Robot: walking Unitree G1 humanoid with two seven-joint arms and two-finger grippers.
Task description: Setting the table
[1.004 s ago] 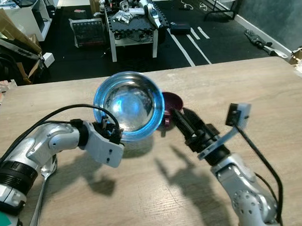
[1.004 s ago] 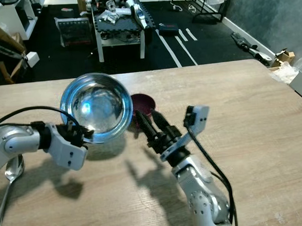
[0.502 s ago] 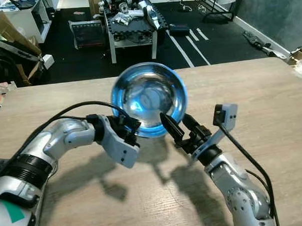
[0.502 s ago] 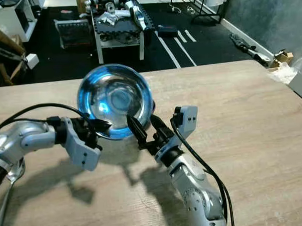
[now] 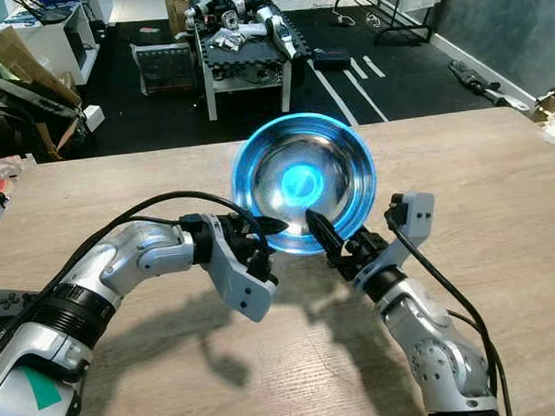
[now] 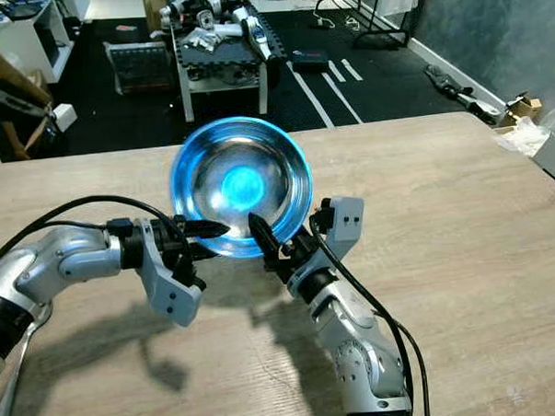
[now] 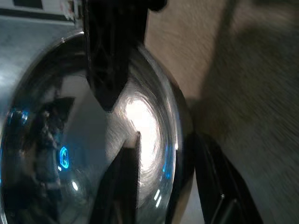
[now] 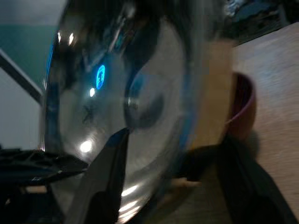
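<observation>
The steel bowl (image 5: 304, 182) is held up off the wooden table (image 5: 498, 189), tipped so its open mouth faces the head camera, roughly over the middle of the table. It is a polished, round, shallow bowl with a thin rolled rim; a blue glow rings the rim and pools at the centre of the basin (a reflection, most likely, not colour of its own).

The left gripper (image 5: 257, 229) has the bowl by the rim on its lower left side, one finger inside the basin and the other behind the wall, closed on the metal. That pinch on the edge is what lets the bowl stand tilted in the air.

The right gripper (image 5: 332, 243) is at the rim's lower right side, its fingers spread with the rim between them, one pointing into the basin and one behind. Whether they already press on the metal I cannot tell. This looks like a handover from one arm to the other, or a two-point hold to steady the bowl before setting it down.

In the right wrist view a dark red cup (image 8: 243, 109) stands on the table behind the bowl.
</observation>
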